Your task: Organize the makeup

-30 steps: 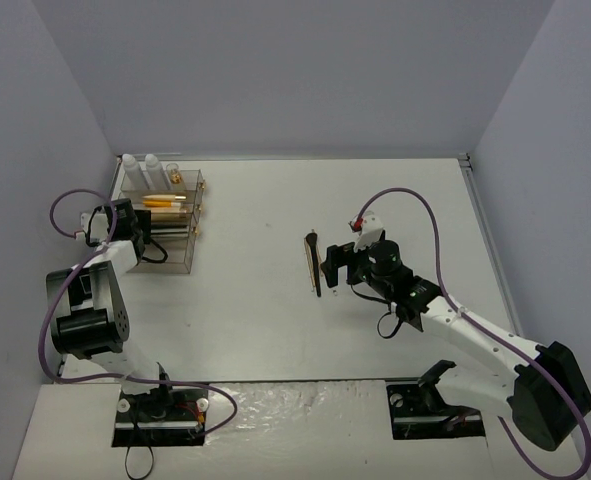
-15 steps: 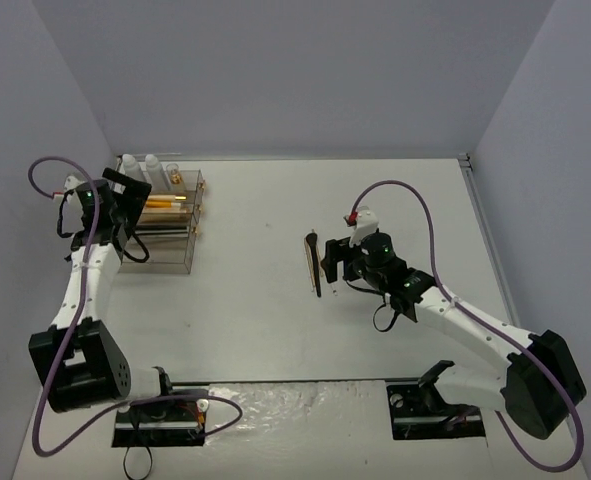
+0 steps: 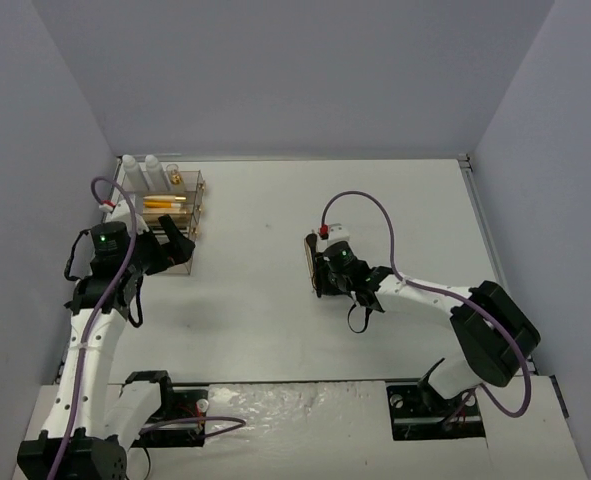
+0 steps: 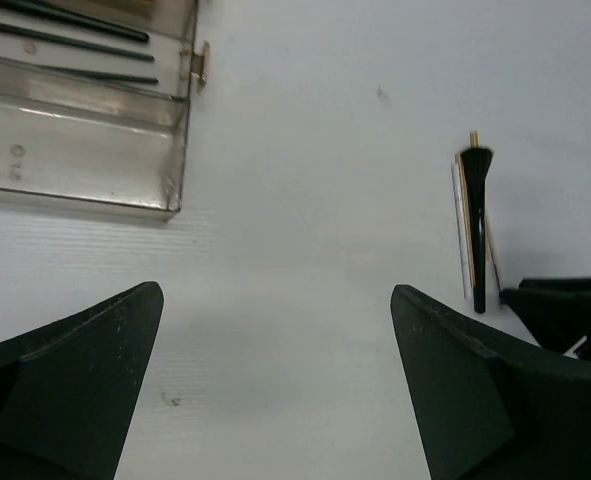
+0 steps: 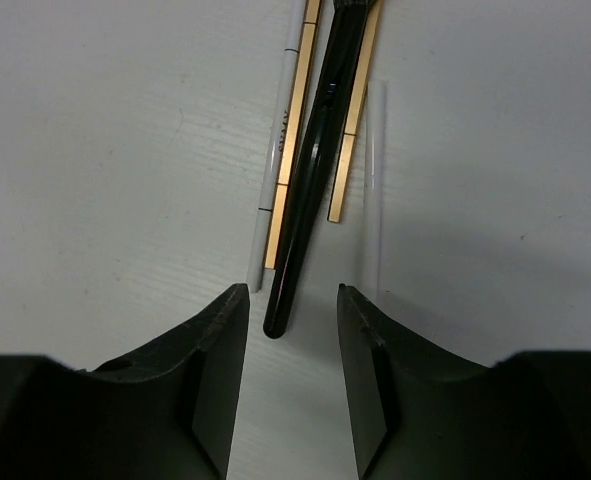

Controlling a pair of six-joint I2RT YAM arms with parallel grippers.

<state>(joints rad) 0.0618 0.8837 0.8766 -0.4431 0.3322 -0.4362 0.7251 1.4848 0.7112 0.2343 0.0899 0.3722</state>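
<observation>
A slim black brush [image 5: 315, 170] lies on the white table beside thin wooden sticks [image 5: 288, 170] and a pale stick. My right gripper [image 5: 291, 295] is open but narrowed, its jaws straddling the brush's near end with a gap on each side. From above, the right gripper [image 3: 321, 274] sits at the right side of the brush [image 3: 310, 246], over its lower half. My left gripper [image 4: 275, 292] is wide open and holds nothing. It hovers over bare table next to the acrylic box [image 4: 75, 150]. In the top view the left gripper [image 3: 180, 247] is at the box's near right corner. Two white bottles [image 3: 147, 170], a gold-capped vial [image 3: 176, 177] and an orange tube [image 3: 161, 203] rest in the box.
The clear tiered acrylic box [image 3: 190, 232] stands at the far left by the left wall, with thin black brushes [image 4: 65, 42] inside one tier. The right gripper's fingers [image 4: 565, 310] show at the edge of the left wrist view.
My left gripper has opened wide and drawn back from the box toward the near right. My right gripper has moved left onto the brush's end and narrowed its jaws.
</observation>
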